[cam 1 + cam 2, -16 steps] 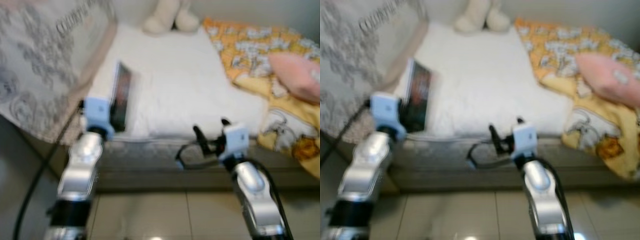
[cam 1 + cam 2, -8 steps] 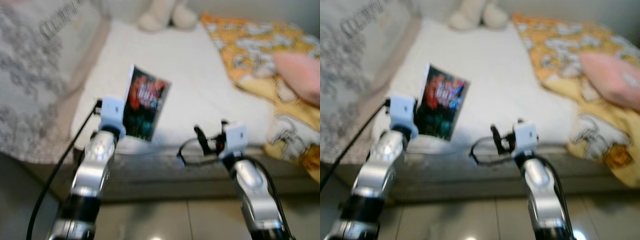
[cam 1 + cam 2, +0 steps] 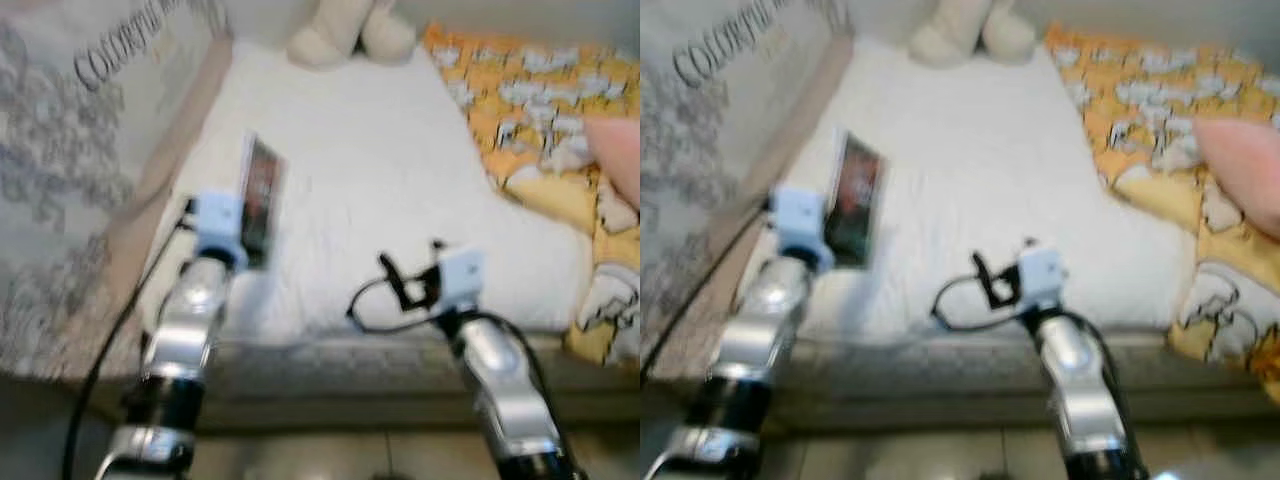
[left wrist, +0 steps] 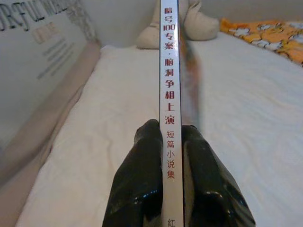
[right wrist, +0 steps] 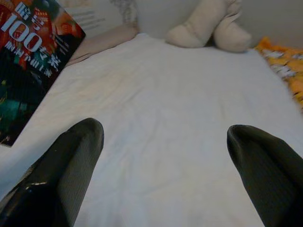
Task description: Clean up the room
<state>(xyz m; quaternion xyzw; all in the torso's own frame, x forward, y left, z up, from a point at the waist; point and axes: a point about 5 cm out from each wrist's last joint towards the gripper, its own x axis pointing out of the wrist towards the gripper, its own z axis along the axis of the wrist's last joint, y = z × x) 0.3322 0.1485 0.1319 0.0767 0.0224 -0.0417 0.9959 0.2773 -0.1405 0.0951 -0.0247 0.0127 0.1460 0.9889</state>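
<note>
The left gripper (image 4: 165,156) is clamped on a book (image 3: 261,200), its two black fingers (image 4: 142,175) pressing the covers near the lower end of the spine, so the book stands on edge in the left-centre of the head views, raised above the white bed cover (image 3: 380,180). The wrist view looks straight down the white spine with its red and black print. The right gripper (image 5: 165,142) hangs at the lower centre of the head views, over the near edge of the bed, with its fingers spread wide apart and nothing between them; its own camera catches the book's dark, colourful cover at the upper left. A cream soft toy (image 3: 350,30) sits at the top centre against the wall, an orange patterned blanket (image 3: 530,90) lies along the right side, and a grey printed cushion (image 3: 70,150) leans at the left. The grip looks narrow and low on a tall, thin book, so the likely trouble is the book pivoting or slipping out between the fingers if the arm swings quickly. It could then drop on the bed or off the near edge to the floor, or knock the cushion.
</note>
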